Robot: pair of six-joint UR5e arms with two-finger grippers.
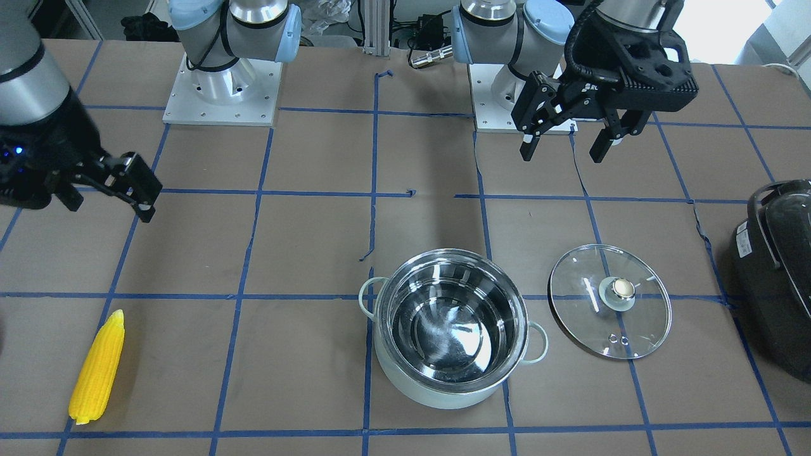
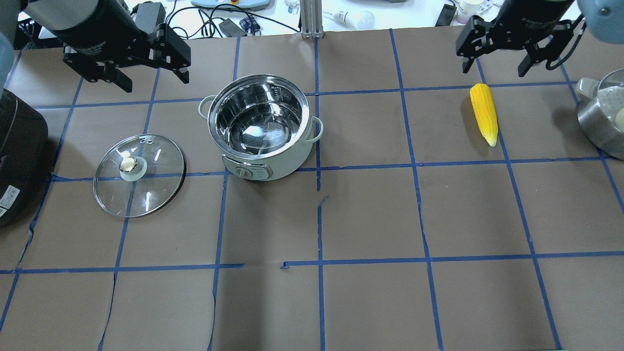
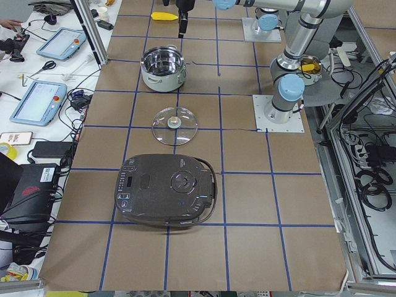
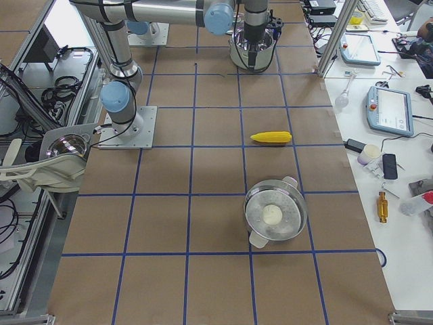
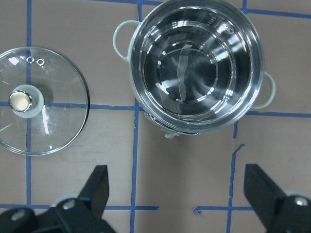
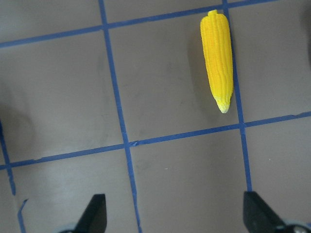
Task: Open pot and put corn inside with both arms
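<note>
The pot (image 1: 443, 391) stands open and empty on the brown table, steel interior showing; it also shows in the overhead view (image 2: 287, 158) and the left wrist view (image 5: 194, 130). Its glass lid (image 1: 583, 310) lies flat on the table beside it (image 2: 146, 190) (image 5: 53, 126). The corn (image 1: 98, 367) (image 2: 484, 113) lies alone on the table, far from the pot (image 6: 217, 60). My left gripper (image 1: 562, 152) (image 2: 153, 78) (image 5: 179, 194) is open and empty, raised behind the pot and lid. My right gripper (image 1: 108, 206) (image 2: 495, 67) (image 6: 176, 213) is open and empty, above and beside the corn.
A black appliance with a handle (image 1: 776, 285) (image 2: 19, 156) sits beyond the lid at the table's left end. A second steel pot (image 2: 602, 117) (image 4: 274, 217) with a pale ball inside stands at the right end, past the corn. Blue tape lines grid the table.
</note>
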